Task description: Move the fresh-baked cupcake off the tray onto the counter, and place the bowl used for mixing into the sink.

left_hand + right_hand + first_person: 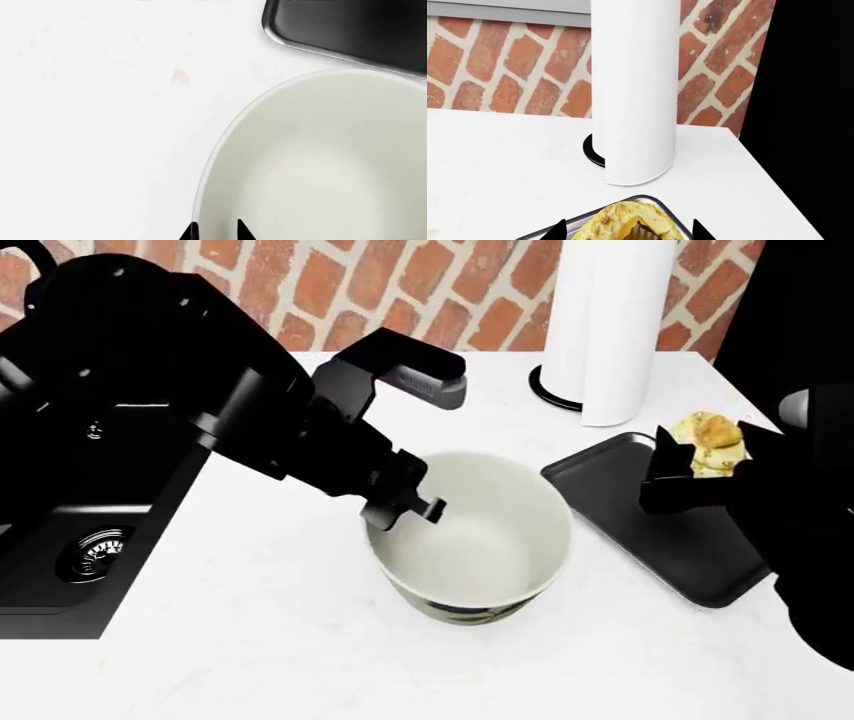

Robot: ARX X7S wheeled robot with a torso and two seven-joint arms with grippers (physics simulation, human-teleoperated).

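Note:
The bowl, off-white inside, stands on the white counter between the sink and the tray. My left gripper sits at its left rim, one finger outside and one inside, closed narrowly on the wall. The left wrist view shows the bowl with the left gripper astride its rim. The cupcake is held up above the far end of the black tray. My right gripper is closed on it. In the right wrist view the cupcake lies between the wide-apart fingertips of the right gripper, held on both sides.
The black sink with its round drain lies at the left. A tall white paper-towel roll stands behind the tray against the brick wall. A tray corner lies just beyond the bowl. A dark surface borders the counter at the right.

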